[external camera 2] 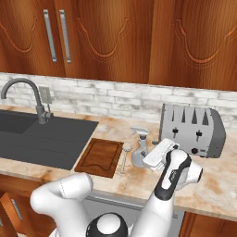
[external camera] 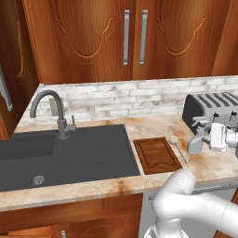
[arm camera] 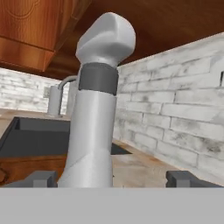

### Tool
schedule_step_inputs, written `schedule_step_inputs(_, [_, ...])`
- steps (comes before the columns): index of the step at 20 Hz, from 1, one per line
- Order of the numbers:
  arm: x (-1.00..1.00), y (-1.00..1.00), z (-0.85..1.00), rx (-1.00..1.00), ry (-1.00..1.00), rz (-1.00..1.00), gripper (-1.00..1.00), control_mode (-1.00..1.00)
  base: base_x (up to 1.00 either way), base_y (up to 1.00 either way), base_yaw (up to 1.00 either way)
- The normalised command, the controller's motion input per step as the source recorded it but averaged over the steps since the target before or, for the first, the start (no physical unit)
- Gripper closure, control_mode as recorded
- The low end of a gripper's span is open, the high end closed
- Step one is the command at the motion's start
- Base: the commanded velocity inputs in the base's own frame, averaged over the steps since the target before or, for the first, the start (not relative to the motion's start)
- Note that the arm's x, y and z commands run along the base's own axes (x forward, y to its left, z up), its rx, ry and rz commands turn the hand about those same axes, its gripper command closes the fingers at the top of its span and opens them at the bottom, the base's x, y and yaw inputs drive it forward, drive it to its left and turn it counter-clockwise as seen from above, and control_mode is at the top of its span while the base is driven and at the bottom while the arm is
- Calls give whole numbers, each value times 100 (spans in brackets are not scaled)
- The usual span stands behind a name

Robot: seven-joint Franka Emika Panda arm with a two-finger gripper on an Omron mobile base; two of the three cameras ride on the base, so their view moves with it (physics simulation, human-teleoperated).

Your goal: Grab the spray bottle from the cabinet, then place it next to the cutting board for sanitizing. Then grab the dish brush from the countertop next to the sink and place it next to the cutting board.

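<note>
Between the spread fingers of the gripper [arm camera: 112,178], neither seen to touch it, the spray bottle [arm camera: 97,113] is stood upright on the countertop [external camera 2: 139,178], with the dish brush [external camera 2: 124,156] and cutting board [external camera 2: 99,156] just beyond it.

Beige countertop [external camera: 116,183] with brown blotches, running along under a white brick wall. Set into its left part, a big dark sink [external camera: 65,155] with a grey faucet [external camera: 51,114] behind it. Just right of the sink, a small dark board [external camera: 157,155] lying flat, then a thin brush [external camera: 177,147] lying close along the board's right side, then a grey bottle [external camera 2: 140,149] standing upright near the brush, and a toaster [external camera 2: 192,130] at the back by the wall.
</note>
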Motion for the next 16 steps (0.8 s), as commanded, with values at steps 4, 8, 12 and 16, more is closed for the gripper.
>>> schedule_step_inputs(4, [-58,-14,19,2,-6,-3,-100,-100,0,0,0])
schedule_step_inputs(8, [-82,0,35,0,-18,-2,-100,-100,0,0,0])
schedule_step_inputs(12, [-75,18,85,-3,-27,0,-100,-100,0,0,0])
schedule_step_inputs(16, [-58,77,85,-1,-18,0,-100,-100,0,0,0])
